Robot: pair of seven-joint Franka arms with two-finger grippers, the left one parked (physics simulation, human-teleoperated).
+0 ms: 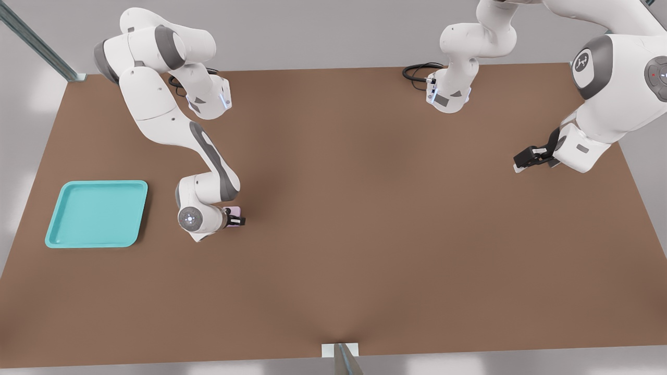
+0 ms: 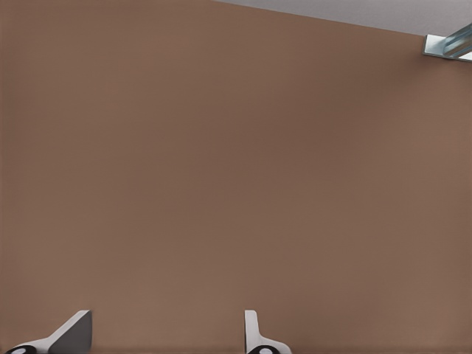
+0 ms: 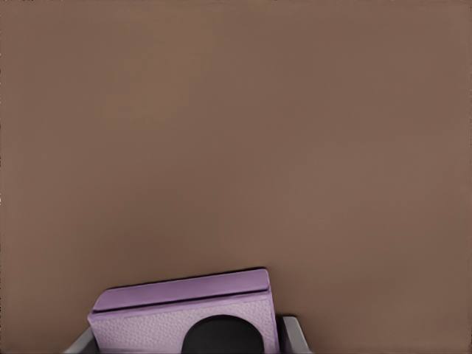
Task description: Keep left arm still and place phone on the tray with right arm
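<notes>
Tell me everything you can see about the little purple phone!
The small pale lilac folded phone looks boxy, with a lightly textured face, a smooth edge band and one round black lens showing. It sits between the grey fingers of the right arm's black gripper, over the brown table, to the front view's right of the turquoise tray and apart from it. Whether it rests on the table is unclear.

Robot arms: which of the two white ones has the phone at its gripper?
The right arm beside the turquoise tray; its gripper is at the lilac phone.
</notes>
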